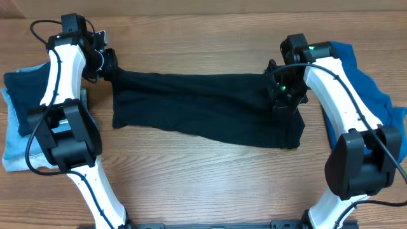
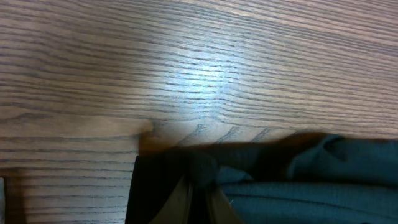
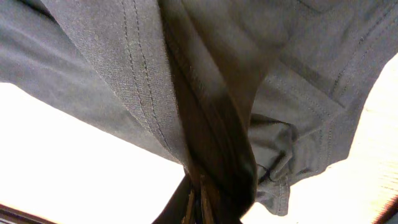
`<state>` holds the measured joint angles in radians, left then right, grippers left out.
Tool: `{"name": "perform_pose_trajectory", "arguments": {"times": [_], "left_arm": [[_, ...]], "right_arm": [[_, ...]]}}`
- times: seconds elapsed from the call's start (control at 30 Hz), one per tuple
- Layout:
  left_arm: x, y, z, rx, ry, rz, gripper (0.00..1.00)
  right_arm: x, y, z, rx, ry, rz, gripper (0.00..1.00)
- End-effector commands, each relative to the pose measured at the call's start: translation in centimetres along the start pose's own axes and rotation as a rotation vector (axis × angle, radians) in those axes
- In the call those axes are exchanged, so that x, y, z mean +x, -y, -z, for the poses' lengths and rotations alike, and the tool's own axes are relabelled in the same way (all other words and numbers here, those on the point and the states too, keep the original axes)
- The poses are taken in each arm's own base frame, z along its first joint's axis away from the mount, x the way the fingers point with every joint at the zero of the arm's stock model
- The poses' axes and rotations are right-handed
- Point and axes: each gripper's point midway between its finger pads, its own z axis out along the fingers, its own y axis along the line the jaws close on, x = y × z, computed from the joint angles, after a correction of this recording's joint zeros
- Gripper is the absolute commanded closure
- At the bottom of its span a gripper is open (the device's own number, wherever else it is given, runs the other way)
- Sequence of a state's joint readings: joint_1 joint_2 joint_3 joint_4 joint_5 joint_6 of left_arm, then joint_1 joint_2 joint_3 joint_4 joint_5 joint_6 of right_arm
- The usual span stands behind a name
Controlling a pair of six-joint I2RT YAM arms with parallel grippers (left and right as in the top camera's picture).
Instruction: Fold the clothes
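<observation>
I count two arms, two grippers and, as far as I can make out, four pieces of cloth on the wooden table (image 1: 203, 184). One black garment (image 1: 203, 105) lies across the middle, spread between the grippers, with its lower hem sagging toward 5 o'clock. One teal-blue garment (image 1: 375, 95) sits at the 3 o'clock edge. At 9 o'clock there is one pair of light-blue jeans (image 1: 14, 146) with one dark navy cloth (image 1: 25, 95) on top.

The left gripper (image 1: 108, 67), at about 10 o'clock, is clamped on the black garment's upper corner, and the fabric gathers into a point there. The right gripper (image 1: 281, 95), near 2 o'clock, is pinched on the opposite end, where the cloth bunches.

Much is hidden. The right arm covers the middle of the teal-blue garment, so I cannot tell its shape. The left arm crosses the pile at 9 o'clock, and the picture edge cuts the jeans off. In the left wrist view the garment (image 2: 311, 186) fills only the bottom strip and the fingers are lost in shadow. In the right wrist view stitched fabric (image 3: 124, 68) fills about two thirds of the picture, folding down to the pinch at 6 o'clock.
</observation>
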<state>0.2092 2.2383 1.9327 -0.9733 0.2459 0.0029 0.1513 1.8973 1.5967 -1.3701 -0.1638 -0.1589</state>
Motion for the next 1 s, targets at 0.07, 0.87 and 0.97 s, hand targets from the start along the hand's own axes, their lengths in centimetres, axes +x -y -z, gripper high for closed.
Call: {"name": "perform_pose_trajectory", "arguments": {"times": [0.07,0.87,0.97], "left_arm": [[-0.7,0.0,1.1,-0.018,0.027,-0.027,0.91],[6.3,-2.4,-0.8,-0.125,-0.212,0.022,0.67],[6.2,-4.3,-0.9,-0.23,-0.205,0.01,0.79]], "right_arm": [[-0.3,0.1,0.5,0.011,0.019,0.001,0.88],[-1.9,0.5,-0.6,0.017,0.081,0.013,0.86],[-2.0,0.5,-0.6,0.017,0.085,0.013,0.85]]}}
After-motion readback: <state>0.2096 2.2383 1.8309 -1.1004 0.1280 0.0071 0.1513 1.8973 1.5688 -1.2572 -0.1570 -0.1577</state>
